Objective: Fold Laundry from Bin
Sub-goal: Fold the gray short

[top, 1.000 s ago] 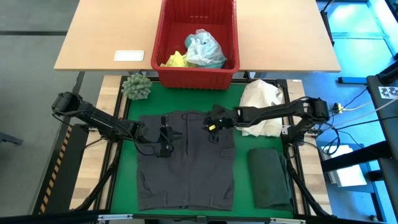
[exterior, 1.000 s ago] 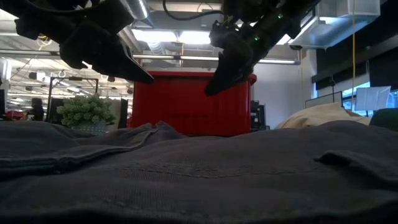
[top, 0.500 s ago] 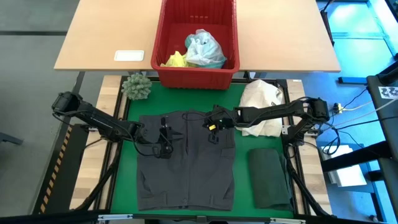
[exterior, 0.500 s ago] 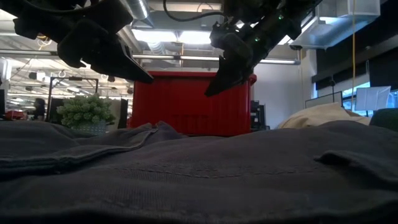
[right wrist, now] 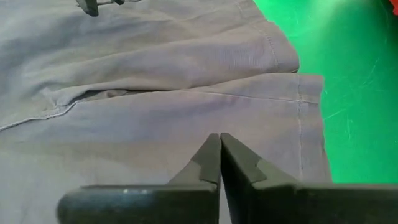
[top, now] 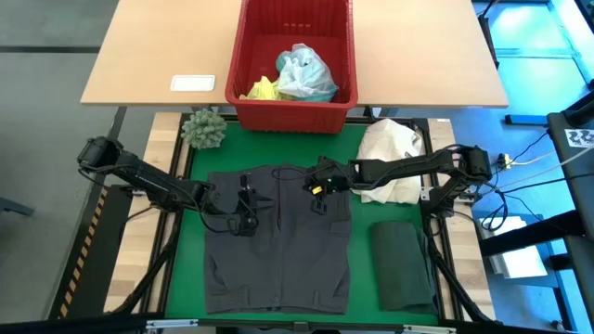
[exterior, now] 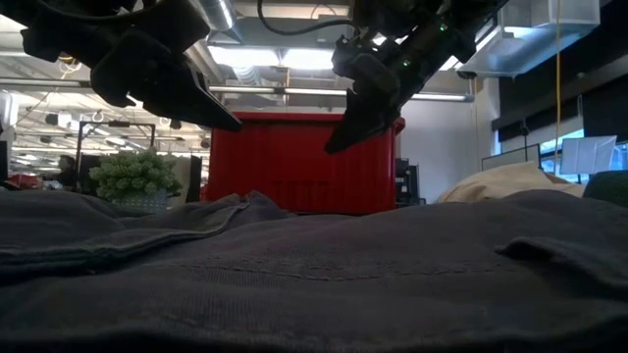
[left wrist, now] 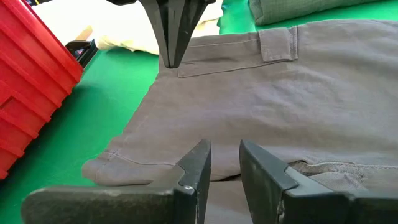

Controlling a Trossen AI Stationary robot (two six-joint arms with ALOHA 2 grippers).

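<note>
No writing readable on bin (top: 295,113) or laundry (top: 277,246).

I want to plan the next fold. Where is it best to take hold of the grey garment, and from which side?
Probably the grey garment at its upper hem near the bin, coming from above: it lies flat on the green mat, so only edges and corners give the fingers something to pinch.

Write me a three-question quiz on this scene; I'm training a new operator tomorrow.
1. True or false: the right tool is shut above the grey garment.
2. Where is the folded dark green garment? A) in the red bin B) on the green mat, right of the grey garment
3. Fill in: the left tool's fingers stand slightly ____.

Key: 1 true; 2 B; 3 apart
</note>
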